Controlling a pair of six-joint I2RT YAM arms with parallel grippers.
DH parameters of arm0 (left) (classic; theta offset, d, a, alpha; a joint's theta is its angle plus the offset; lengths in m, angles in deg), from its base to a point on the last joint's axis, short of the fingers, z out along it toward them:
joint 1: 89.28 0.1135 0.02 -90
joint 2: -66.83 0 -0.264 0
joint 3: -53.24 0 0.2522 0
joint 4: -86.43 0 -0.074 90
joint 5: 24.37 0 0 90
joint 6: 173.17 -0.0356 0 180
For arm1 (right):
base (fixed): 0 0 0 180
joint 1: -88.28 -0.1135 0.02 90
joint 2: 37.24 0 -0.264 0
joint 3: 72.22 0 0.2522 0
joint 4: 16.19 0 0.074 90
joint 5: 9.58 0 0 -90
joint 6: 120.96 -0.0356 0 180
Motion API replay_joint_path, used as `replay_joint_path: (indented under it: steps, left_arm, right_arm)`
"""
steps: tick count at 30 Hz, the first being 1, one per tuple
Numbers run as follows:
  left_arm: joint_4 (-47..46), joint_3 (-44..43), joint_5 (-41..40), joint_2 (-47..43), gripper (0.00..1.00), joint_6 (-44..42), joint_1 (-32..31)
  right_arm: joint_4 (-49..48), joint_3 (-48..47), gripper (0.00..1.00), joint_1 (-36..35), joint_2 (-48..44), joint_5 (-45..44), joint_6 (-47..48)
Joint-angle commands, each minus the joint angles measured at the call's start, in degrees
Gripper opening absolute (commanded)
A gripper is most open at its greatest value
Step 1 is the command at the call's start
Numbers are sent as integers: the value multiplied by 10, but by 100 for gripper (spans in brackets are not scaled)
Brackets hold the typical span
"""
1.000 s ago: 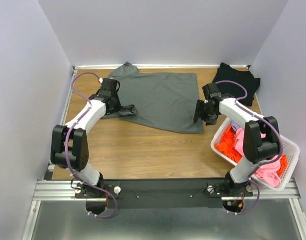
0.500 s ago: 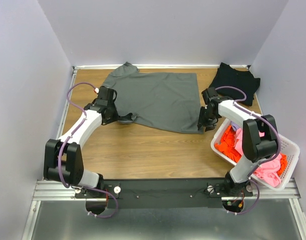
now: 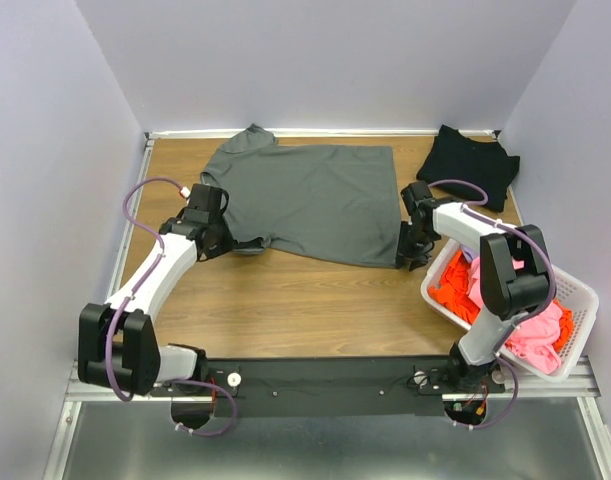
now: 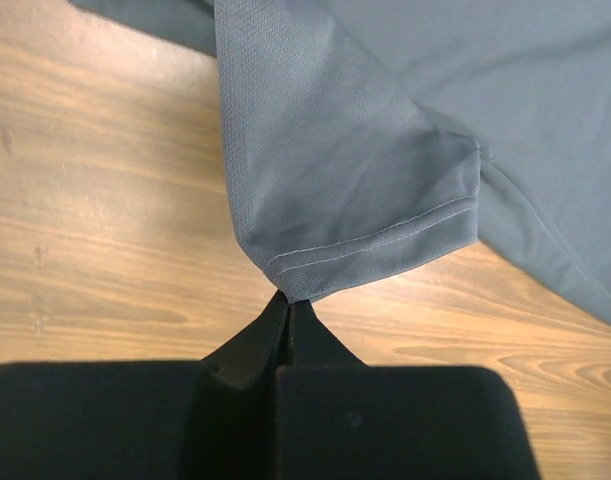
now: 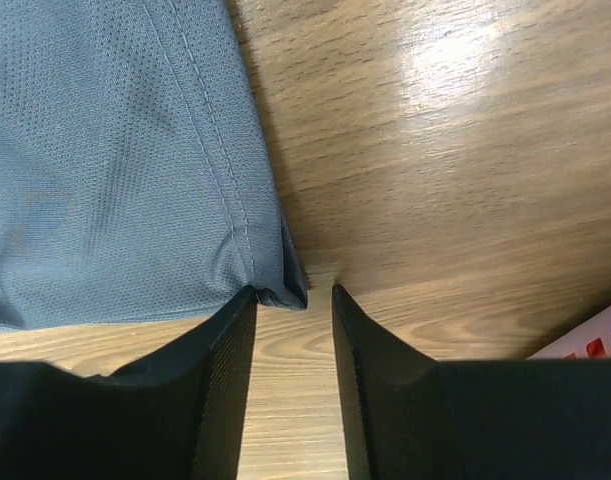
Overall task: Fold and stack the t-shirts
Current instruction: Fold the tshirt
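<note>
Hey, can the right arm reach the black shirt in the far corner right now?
Probably yes. The black shirt lies uncovered just beyond the right arm's fingers, with nothing between them, and those fingers are open, not closed on anything.

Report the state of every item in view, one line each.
Dark grey t-shirt: spread flat on the table, unfolded.
Black t-shirt: lying in the far right corner, folded.
Orange t-shirt: heaped in the basket, unfolded.
Pink t-shirt: heaped in the basket, unfolded.
Basket: upright, holding shirts.
Left gripper: fingers shut on the grey sleeve corner.
Right gripper: fingers open at the grey hem corner.
</note>
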Motion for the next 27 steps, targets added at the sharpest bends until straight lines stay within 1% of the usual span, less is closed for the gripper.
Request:
replay_joint_path:
  steps: [1, 3, 5, 6, 8, 10, 18, 27]
  left_arm:
    - [31, 20, 17, -35, 0, 26, -3]
    - [38, 25, 19, -45, 0, 31, -3]
    - [47, 31, 20, -60, 0, 39, -3]
    - [51, 34, 21, -66, 0, 41, -3]
    - [59, 34, 23, -71, 0, 45, -3]
    - [63, 31, 26, -77, 0, 47, -2]
    - [105, 16, 15, -92, 0, 43, 0]
    - [132, 27, 30, -122, 0, 48, 2]
  right_arm:
    - [-21, -6, 40, 3, 30, 5, 11]
    - [-21, -8, 36, 2, 37, 6, 15]
    - [-20, -11, 25, 3, 42, 6, 19]
    - [-19, -10, 17, 2, 39, 8, 20]
    - [-12, -8, 9, 2, 32, 8, 22]
    - [0, -10, 4, 2, 19, 5, 22]
    - [81, -8, 3, 3, -30, -10, 28]
    - [129, -31, 3, 3, -39, 2, 29]
